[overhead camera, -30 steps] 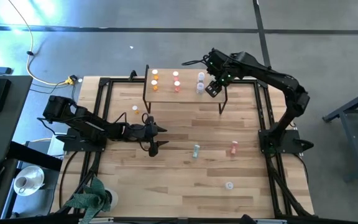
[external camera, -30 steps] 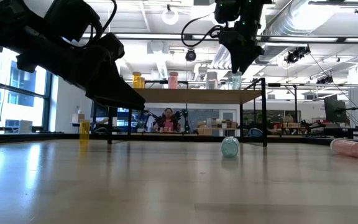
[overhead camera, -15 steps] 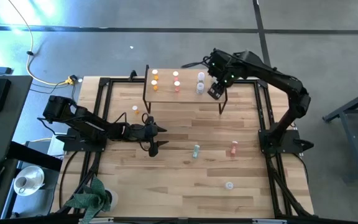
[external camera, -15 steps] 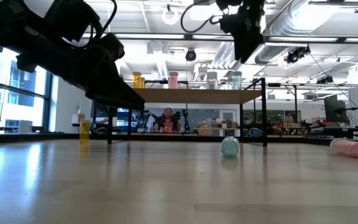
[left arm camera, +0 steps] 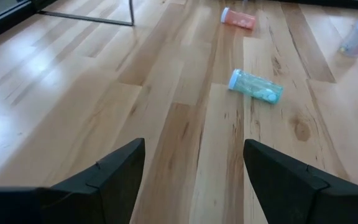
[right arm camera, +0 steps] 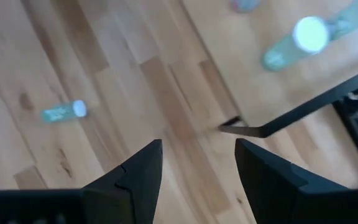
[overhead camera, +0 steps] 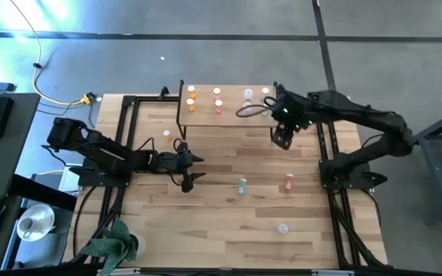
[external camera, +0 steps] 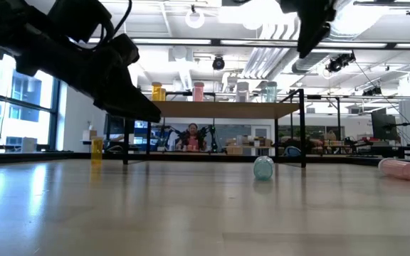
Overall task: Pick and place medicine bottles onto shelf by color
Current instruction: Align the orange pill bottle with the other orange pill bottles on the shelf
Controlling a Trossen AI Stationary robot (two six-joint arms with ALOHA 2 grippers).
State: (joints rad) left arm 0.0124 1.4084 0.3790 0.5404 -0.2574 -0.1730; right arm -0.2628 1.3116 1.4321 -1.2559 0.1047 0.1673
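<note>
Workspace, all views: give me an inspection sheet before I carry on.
Surface: light-wood slatted tabletop, black frame.
Job's things: small light-wood shelf on black legs carries orange, pink, pale and teal white-capped bottles; teal bottle and pink bottle lie on the table, pale bottle nearer the front, orange bottle stands left.
Clutter: potted plant at the table's front-left corner, cup on a saucer beside the table at left.
Grippers: left pincer open, empty, low over the table; right pincer open, empty, beside the shelf.
Cables: yellow cable on the floor.
Surroundings: a seated person beyond the table.
</note>
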